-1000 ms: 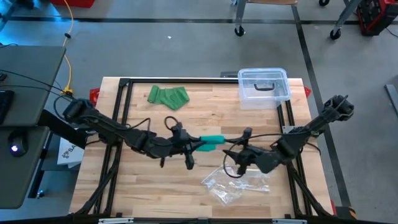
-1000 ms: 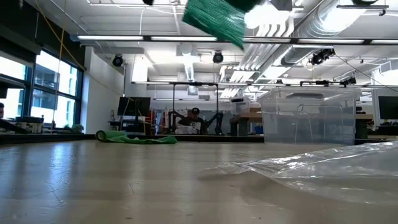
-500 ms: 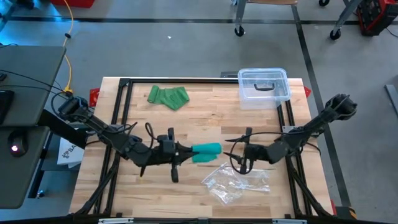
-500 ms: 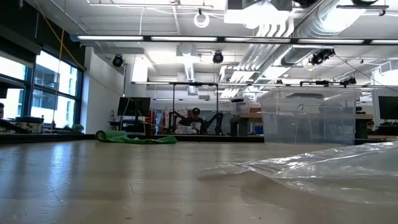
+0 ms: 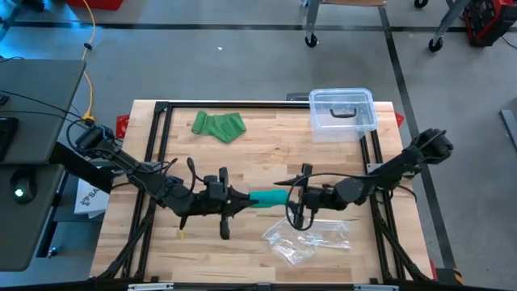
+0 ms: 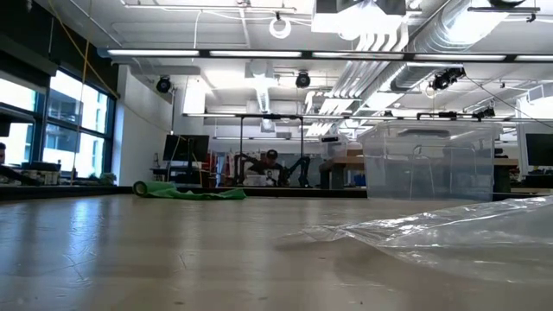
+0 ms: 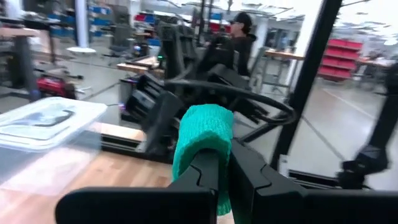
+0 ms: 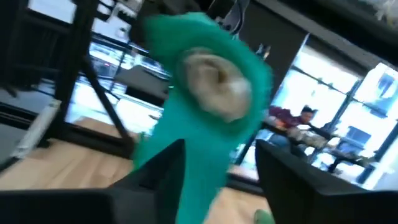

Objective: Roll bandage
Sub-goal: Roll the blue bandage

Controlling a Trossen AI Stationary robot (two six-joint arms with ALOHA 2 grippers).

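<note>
Left wrist view is showing the left gripper (image 7: 219, 171) with its two dark fingers (image 7: 202, 180) clenched on the near end of the teal bandage roll (image 7: 202, 140), which is sticking out past the fingertips toward the other arm. In the right wrist view the right gripper (image 8: 217, 162) is facing the roll's far end, where the pale core is showing; its fingers (image 8: 158, 171) are standing apart on either side of the teal cloth, and whether they are pressing it yet I cannot tell. In the high view the two grippers are meeting nose to nose over the middle of the wooden table (image 5: 266, 141), with the roll (image 5: 266, 197) bridging the gap between them, held clear above the boards.

Farther out, a crumpled clear plastic bag (image 5: 307, 238) is lying just beside the right gripper (image 5: 292, 199), a second green bandage (image 5: 218, 125) is lying loose well beyond the left gripper (image 5: 239, 202), and a clear lidded box (image 5: 342, 113) is sitting at the far right corner.

The step in hand is looking like a handover or a shared hold on the roll. The next move is calling for the right fingers to be closing squarely on the free end before the left ones are letting go.
</note>
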